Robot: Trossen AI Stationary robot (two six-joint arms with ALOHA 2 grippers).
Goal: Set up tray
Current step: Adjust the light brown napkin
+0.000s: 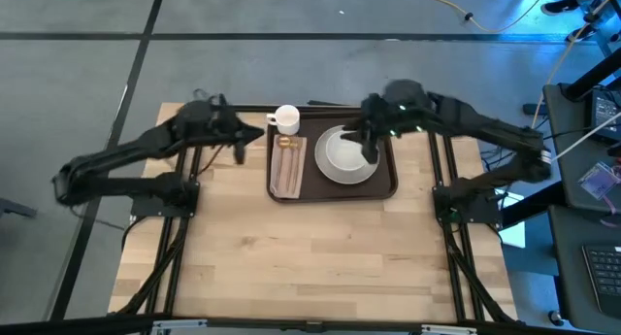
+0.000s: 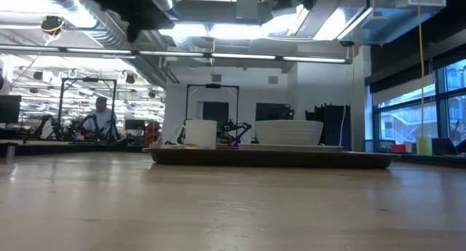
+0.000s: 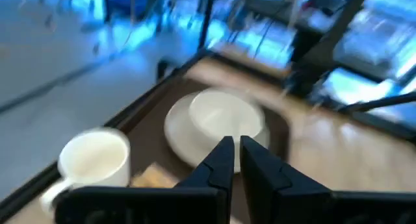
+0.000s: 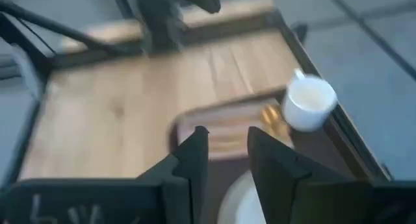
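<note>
The dark brown tray [image 1: 389, 184] lies at the table's far middle. On it stand a white bowl [image 1: 344, 153] on a white plate [image 1: 330, 173], a white mug [image 1: 286, 117] at the tray's far left corner, and a tan-pink napkin [image 1: 288, 168] carrying cutlery. My left gripper [image 3: 235, 151] hovers left of the tray near the mug, shut and holding nothing. My right gripper [image 4: 227, 145] hangs open above the bowl's right rim. In the low view the mug [image 2: 198, 133] and bowl [image 2: 289, 132] stand untouched on the tray [image 2: 269, 158].
Bare wooden table [image 1: 310, 257] stretches from the tray to the near edge and out to both sides. Both arm bases stand at the table's left and right edges. A person [image 2: 100, 114] sits far back in the room.
</note>
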